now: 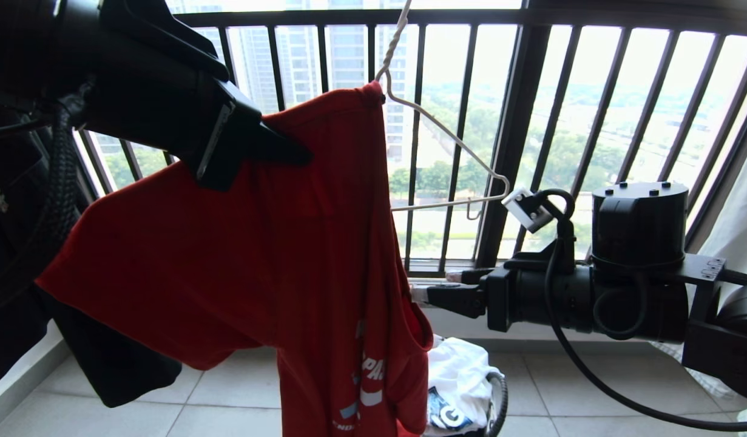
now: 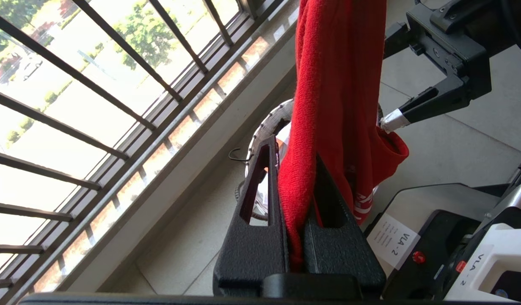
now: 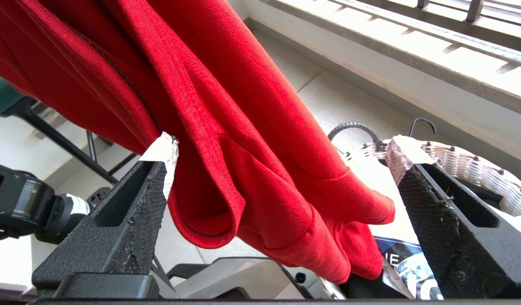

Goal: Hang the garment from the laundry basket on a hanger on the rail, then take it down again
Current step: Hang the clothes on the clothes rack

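Left gripper (image 2: 296, 203) pinching the red garment (image 1: 258, 243), which hangs off the hanger (image 1: 446, 139) above the laundry basket (image 3: 476, 169); right gripper (image 3: 281, 148) jaws spread wide around a garment fold, one fingertip touching.

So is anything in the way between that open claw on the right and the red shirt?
Nothing visible. The open right gripper already straddles a hanging fold of the red short-sleeved T-shirt, while the left gripper pinches it higher up.
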